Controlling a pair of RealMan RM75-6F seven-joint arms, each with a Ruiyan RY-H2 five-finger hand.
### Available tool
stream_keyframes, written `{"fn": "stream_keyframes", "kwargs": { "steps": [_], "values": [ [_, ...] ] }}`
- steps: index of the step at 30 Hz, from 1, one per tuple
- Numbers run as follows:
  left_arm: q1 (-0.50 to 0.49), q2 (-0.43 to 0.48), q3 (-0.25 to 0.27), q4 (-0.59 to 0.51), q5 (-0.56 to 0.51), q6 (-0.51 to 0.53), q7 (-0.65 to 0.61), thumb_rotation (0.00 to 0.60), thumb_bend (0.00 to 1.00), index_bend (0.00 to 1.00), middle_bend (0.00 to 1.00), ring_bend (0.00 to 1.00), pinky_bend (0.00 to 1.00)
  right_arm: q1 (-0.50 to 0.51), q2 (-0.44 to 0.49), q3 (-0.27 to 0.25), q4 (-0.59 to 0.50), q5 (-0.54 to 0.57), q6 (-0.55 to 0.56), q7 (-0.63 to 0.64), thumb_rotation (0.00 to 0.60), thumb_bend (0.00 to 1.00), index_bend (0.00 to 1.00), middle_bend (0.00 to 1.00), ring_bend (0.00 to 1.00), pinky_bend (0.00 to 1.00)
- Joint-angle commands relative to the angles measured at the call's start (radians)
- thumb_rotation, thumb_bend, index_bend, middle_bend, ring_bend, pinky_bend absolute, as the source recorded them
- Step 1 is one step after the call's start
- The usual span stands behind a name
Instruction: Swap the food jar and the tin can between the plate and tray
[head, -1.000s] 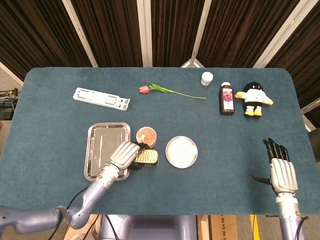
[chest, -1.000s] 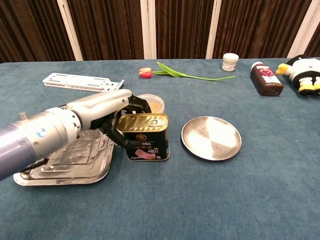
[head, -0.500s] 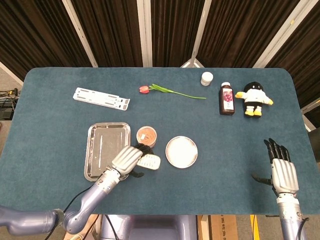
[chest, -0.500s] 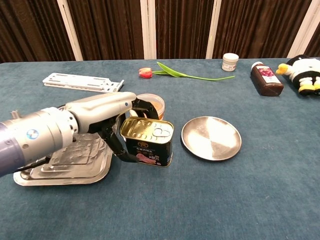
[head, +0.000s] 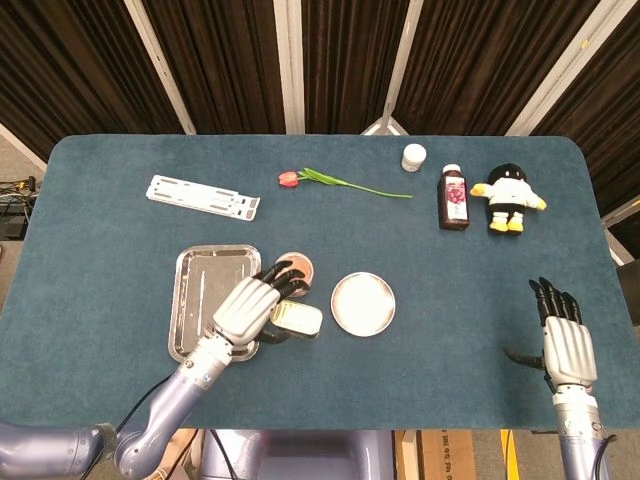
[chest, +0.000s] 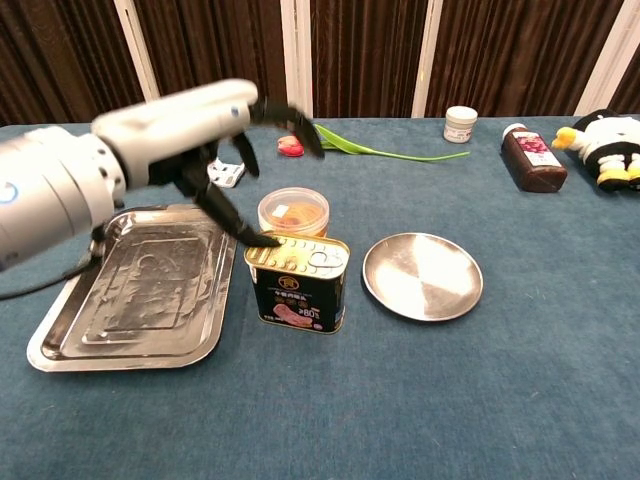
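L hand (chest: 190, 125) fingers spread, raised, holding nothing; one fingertip looks to touch the tin can (chest: 297, 281) rim, hard to tell from chest cam. Can stands on the table just below/right of the hand, between tray (chest: 60, 330) and plate (chest: 423, 276). Food jar (chest: 293, 212) right behind the can, under the fingers, also on the table. R hand (head: 566, 338) far off to the right, fingers straight and together, empty. Count: 1 can, 1 jar, 1 tray, 1 plate.

Blue table (head: 120, 250): tray (head: 196, 296), plate (head: 363, 304), tin can (chest: 296, 281), food jar (chest: 293, 213).
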Motion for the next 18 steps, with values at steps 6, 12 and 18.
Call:
{"fn": "stream_keyframes", "kwargs": {
  "steps": [6,12,18],
  "values": [
    [-0.032,-0.050,-0.093,0.154,-0.045,-0.015,-0.114,0.600,0.09,0.25,0.05,0.00,0.05,0.003,-0.010,0.004,0.010,0.012,-0.010,-0.015,0.600,0.01,0.00,0.02,0.09,0.00],
    [-0.084,-0.076,-0.144,0.258,-0.185,-0.109,-0.121,0.600,0.09,0.22,0.01,0.00,0.00,0.008,-0.022,0.011,0.022,0.029,-0.022,-0.026,0.600,0.01,0.00,0.02,0.09,0.00],
    [-0.105,-0.123,-0.131,0.371,-0.188,-0.156,-0.205,0.600,0.06,0.21,0.01,0.00,0.00,0.012,-0.031,0.016,0.032,0.037,-0.027,-0.030,0.600,0.01,0.00,0.02,0.09,0.00]
  ]
}}
